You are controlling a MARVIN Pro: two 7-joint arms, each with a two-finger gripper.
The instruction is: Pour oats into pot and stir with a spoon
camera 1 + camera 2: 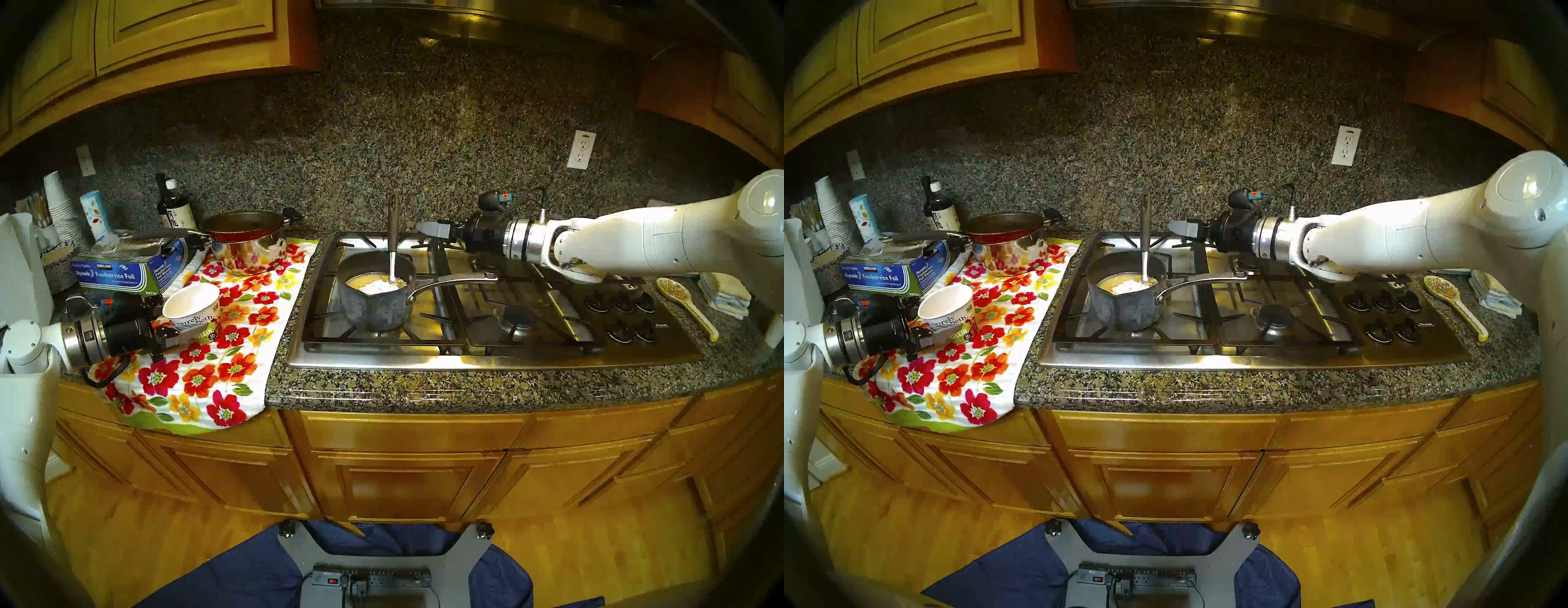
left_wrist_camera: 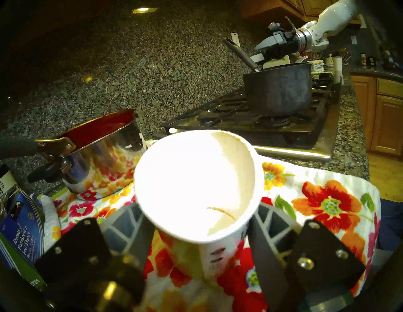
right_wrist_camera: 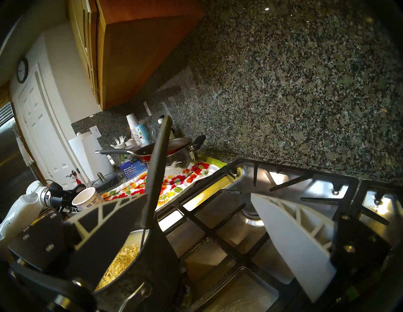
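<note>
While the spoon point(image 1: 393, 237) stands in the pot point(image 1: 373, 293) of oats point(image 1: 373, 283), the left gripper point(image 1: 178, 329) clasps the paper cup point(image 1: 195, 312) above the flowered towel point(image 1: 220, 365); the right gripper point(image 1: 437, 231) is released.

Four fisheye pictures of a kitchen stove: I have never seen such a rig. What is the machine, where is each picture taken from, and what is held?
It is a robot with two white arms. The two wide pictures come from its head; the other two from cameras on each wrist.

The left gripper is shut on a white "purely elizabeth" paper cup over the floral towel; the cup looks empty.

The right gripper is open, holding nothing, behind the dark grey saucepan on the gas stove. Oats lie in the saucepan, with a dark-handled spoon standing in them.
</note>
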